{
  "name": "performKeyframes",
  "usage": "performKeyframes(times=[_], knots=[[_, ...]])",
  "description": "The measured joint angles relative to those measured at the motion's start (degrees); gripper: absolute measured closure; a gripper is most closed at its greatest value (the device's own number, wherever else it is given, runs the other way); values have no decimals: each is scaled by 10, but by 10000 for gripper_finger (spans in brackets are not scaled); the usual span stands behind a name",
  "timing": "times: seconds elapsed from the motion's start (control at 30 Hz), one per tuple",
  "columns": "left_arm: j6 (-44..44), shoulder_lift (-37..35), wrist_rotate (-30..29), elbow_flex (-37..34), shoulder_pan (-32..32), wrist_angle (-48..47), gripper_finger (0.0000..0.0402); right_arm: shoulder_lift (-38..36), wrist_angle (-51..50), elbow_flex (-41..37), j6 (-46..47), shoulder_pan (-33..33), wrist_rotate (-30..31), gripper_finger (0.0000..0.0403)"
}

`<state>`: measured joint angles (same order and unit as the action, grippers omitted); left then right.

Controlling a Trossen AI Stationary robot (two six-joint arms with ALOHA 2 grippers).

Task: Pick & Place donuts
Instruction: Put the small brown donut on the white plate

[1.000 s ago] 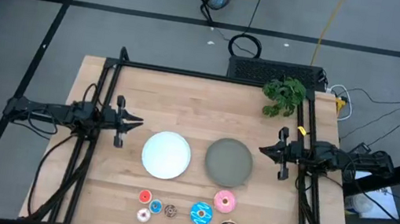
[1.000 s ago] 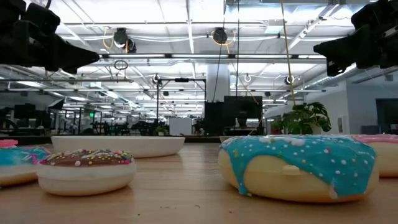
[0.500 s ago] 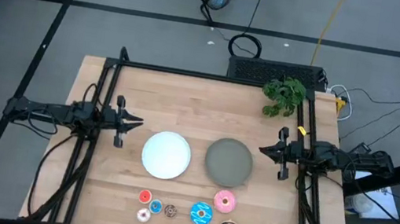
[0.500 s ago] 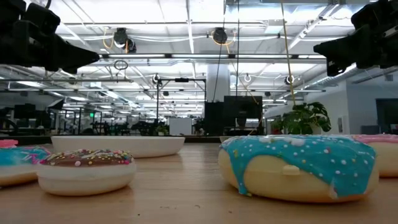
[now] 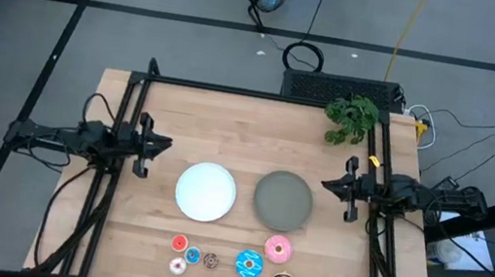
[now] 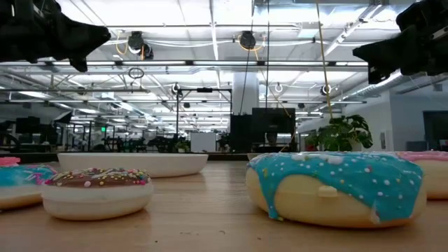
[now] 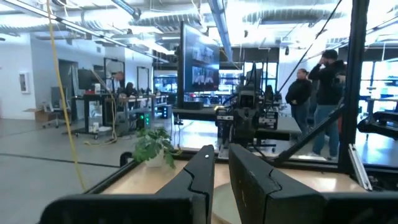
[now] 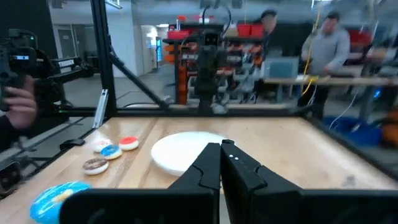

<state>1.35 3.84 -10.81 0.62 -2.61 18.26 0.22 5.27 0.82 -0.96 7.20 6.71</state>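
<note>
my left tool (image 5: 166, 143) hangs over the counter's (image 5: 183, 109) left side, nearly clenched with a thin gap, grasping nothing. my right tool (image 5: 324, 182) waits clenched beside the grey plate (image 5: 282, 200). the donuts (image 5: 248, 264) lie along the near edge.

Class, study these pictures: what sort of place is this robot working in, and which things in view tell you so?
Most likely an open-plan robotics lab or workshop. Exposed ceiling ducts and strip lights run overhead, workbenches with monitors and equipment fill the room, and the pale wooden table sits inside a black metal frame.
</note>
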Motion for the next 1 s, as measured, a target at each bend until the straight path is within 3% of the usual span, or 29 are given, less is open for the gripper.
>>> performKeyframes(times=[0.23,0.43,0.6,0.77,0.83,0.9,1.0], knots=[[-38,0,9,0,0,21,346,1,17,0,-47,0,71,403],[-73,0,5,0,0,27,346,2,13,0,-43,0,69,403],[-116,3,-2,0,0,-27,346,2,13,0,-70,0,68,403],[-127,3,-41,0,0,-12,346,2,12,0,-88,0,68,403],[-131,4,2,8,-1,-26,346,2,12,0,-88,0,68,403],[-137,24,60,14,-13,-34,346,2,12,0,-83,0,68,403],[-165,95,25,34,-60,-34,346,2,16,0,-69,0,68,403]])
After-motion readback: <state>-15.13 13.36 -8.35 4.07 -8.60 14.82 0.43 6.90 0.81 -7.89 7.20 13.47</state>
